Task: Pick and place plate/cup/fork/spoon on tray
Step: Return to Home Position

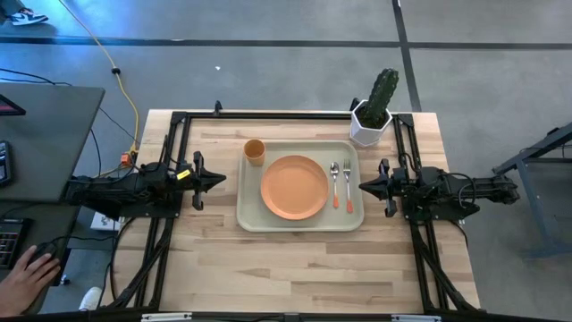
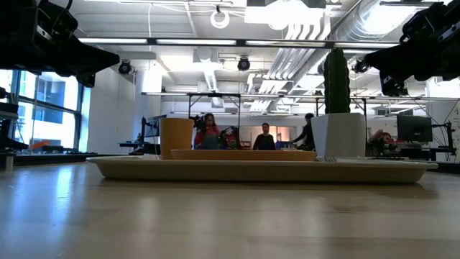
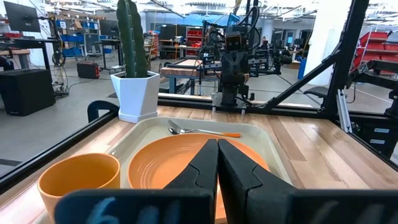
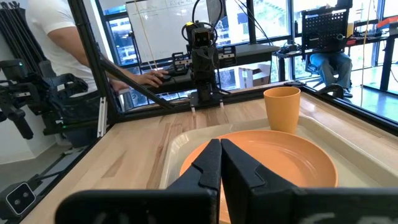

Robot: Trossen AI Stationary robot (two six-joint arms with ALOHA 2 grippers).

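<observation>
From my station everything looks already loaded: the tray (image 1: 299, 219) sits at the centre of the high view on the desk (image 1: 295, 268), with the plate (image 1: 294, 187) in its middle, the cup (image 1: 255, 151) upright in its upper-left corner, and the spoon (image 1: 335, 184) and fork (image 1: 348, 186) side by side along its right edge. I judge the placing finished, so nothing is left to pick; my next move would only be to hold both arms clear.

Spoon and fork lie with their long axes running up-down in the frame, heads toward the top, orange handles toward the bottom.

The left pincer (image 1: 214, 182) sits just left of the tray, fingers pressed together, empty. The right pincer (image 1: 366, 186), just right of the tray, is likewise closed on nothing.
</observation>
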